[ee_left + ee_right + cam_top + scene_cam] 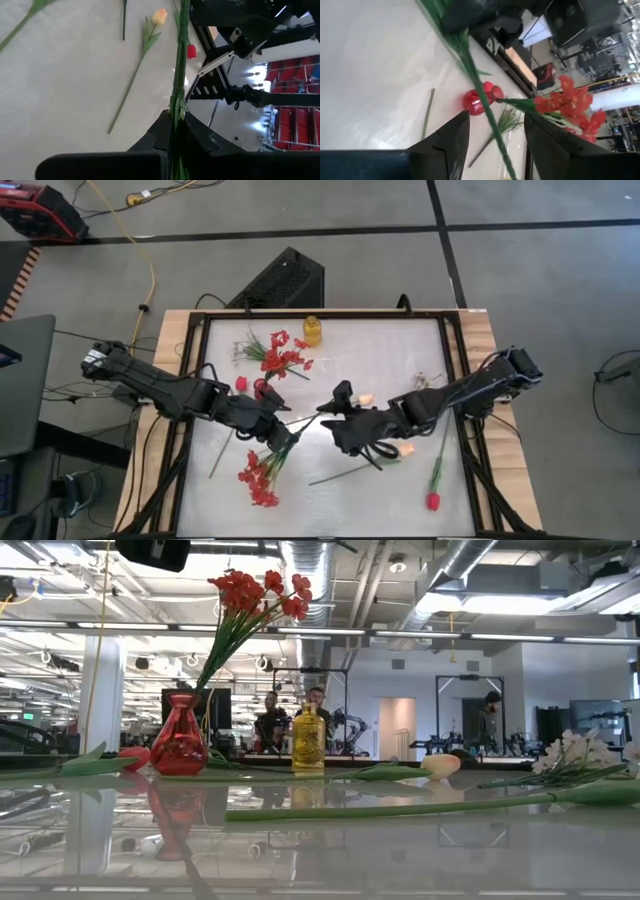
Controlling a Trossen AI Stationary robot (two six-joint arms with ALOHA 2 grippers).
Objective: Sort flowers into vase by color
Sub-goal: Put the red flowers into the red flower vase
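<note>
My left gripper [289, 438] [176, 117] is shut on the green stem of a red clustered spray [258, 480], whose blossoms lie toward the near edge. The stem's free end [485, 100] runs between the open fingers of my right gripper [326, 414] [495, 120], which stand on either side without touching it. A red vase [262, 388] [180, 745] stands upright and holds another red spray [285, 356] [255, 590]. A yellow vase [312, 330] [308, 740] stands near the far edge. Only part of my left gripper's body shows in the low view, at the top left. My left gripper pinches the spray's stem [177, 107] between its two fingers, part-way along its length. The stem runs forward past the fingertips toward my right gripper, and the blossom end trails behind, out of the wrist view. Whether the blossoms rest on the table, I cannot tell.
Lying on the table: a red tulip [241, 383] by the red vase, cream tulips [365, 398] [405, 448], a red tulip [433, 500] near the right front corner, white blossoms [430, 380] [580, 753], and a bare green stem [222, 455]. A black frame [455, 380] rims the table.
</note>
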